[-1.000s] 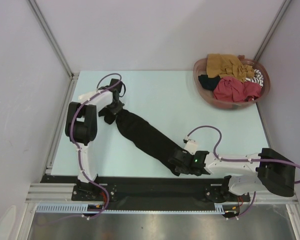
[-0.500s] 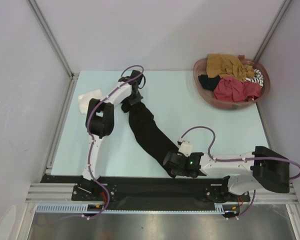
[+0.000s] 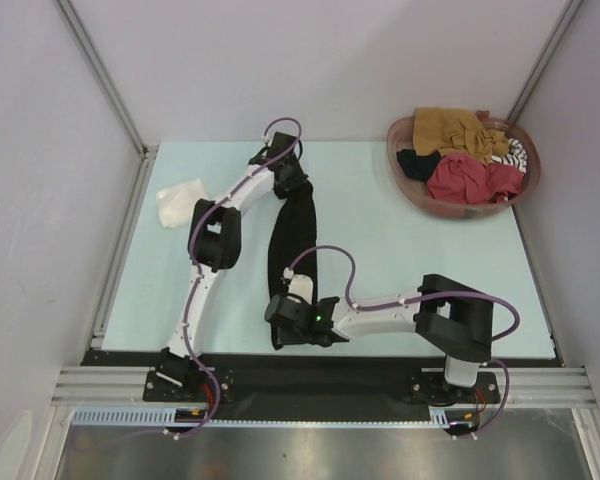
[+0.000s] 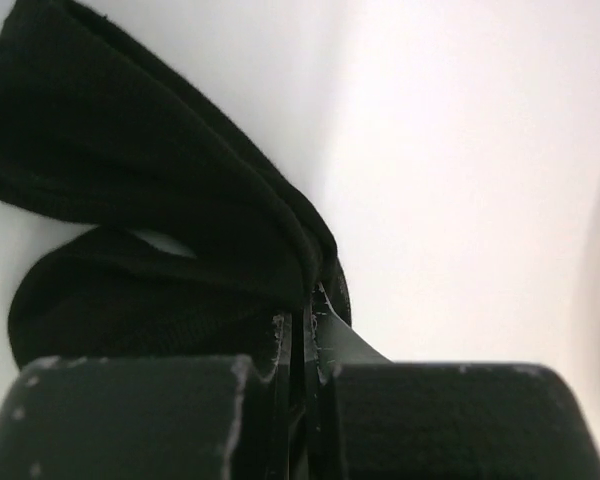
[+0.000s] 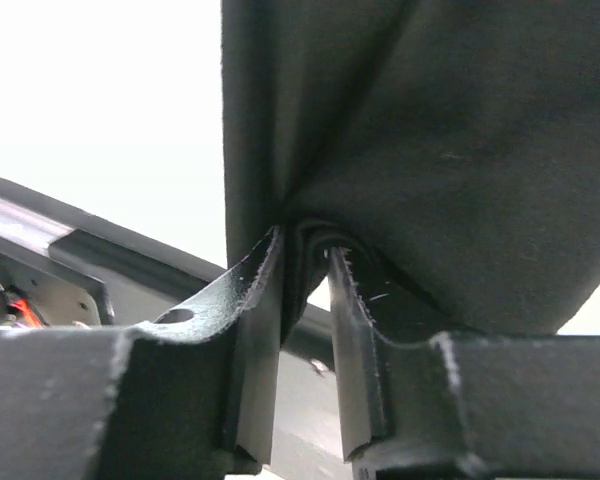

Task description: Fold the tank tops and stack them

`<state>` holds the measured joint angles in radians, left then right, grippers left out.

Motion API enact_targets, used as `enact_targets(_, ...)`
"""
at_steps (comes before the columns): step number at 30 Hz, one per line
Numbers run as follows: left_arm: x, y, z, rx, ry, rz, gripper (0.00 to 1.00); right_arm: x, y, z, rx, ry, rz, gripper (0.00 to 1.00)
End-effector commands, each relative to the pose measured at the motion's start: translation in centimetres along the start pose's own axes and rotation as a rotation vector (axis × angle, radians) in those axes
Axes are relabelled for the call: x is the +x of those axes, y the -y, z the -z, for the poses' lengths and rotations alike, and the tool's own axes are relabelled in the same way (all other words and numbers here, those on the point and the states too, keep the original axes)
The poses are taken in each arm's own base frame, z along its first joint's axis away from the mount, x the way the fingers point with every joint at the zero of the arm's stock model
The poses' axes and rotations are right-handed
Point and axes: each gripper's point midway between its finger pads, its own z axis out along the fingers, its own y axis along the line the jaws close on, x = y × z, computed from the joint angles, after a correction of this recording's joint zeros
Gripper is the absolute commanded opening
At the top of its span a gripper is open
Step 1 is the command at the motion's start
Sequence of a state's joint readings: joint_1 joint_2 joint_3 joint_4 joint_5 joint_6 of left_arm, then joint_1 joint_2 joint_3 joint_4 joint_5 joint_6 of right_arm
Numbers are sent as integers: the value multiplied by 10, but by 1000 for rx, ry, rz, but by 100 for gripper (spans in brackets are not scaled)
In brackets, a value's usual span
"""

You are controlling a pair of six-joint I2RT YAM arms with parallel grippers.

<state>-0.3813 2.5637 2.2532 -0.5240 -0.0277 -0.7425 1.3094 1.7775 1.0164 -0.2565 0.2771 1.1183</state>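
Observation:
A large black tank top (image 3: 292, 245) is stretched long and narrow between my two grippers, running near to far over the table's middle. My left gripper (image 3: 291, 186) is shut on its far end; in the left wrist view the black cloth (image 4: 180, 230) bunches at the closed fingertips. My right gripper (image 3: 283, 318) is shut on its near end by the table's front edge; in the right wrist view the cloth (image 5: 440, 150) hangs from between the fingers (image 5: 260, 290). A white tank top (image 3: 181, 200) lies folded at the far left.
A round reddish-brown basket (image 3: 408, 180) stands at the far right corner, holding mustard (image 3: 455, 130), red (image 3: 470, 178), black and striped garments. A black rail (image 3: 330, 375) runs along the table's near edge. Grey walls enclose the table.
Both grippers swung the black tank top round: the left moved right along the far side, the right moved left along the front edge. The garment now runs near to far instead of diagonally.

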Motion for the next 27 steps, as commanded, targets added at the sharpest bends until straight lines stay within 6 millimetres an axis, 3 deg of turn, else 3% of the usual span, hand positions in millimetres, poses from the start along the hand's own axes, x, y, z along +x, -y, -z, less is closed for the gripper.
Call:
enact_targets(1,-43,46,-11,226,125,22,2,7,-6,-14,-21,-53,103,30)
enact_targets(3,-64,54,-12,284,180,54,4,4,-13,-18,-50,-74,102,33)
enact_targets(5,-69,52,-20,304,197,78,5,-2,-14,-18,-68,-74,98,38)
enact_targets(7,-79,54,-21,339,222,104,9,-1,-8,-15,-69,-69,108,51)
enact_targets(11,-94,59,-15,383,257,101,28,-10,2,-5,-65,-26,122,61)
enact_targets(12,-99,59,-12,378,271,91,55,-12,2,0,-68,-21,122,63)
enact_targets(13,-103,58,-9,366,285,85,66,-12,7,2,-54,-22,127,64)
enact_targets(14,-111,60,0,371,302,77,86,-14,8,3,-50,-15,128,64)
enact_targets(16,-121,62,12,374,329,51,100,-14,11,9,-58,-11,129,66)
enact_targets(21,-147,64,43,379,380,19,100,-8,5,25,-103,4,140,70)
enact_targets(24,-166,64,69,389,425,-13,100,-19,9,37,-93,60,127,71)
enact_targets(25,-179,68,90,407,456,-18,100,-24,10,40,-96,73,128,70)
enact_targets(27,-192,59,105,429,468,-15,100,-35,15,51,-104,105,114,71)
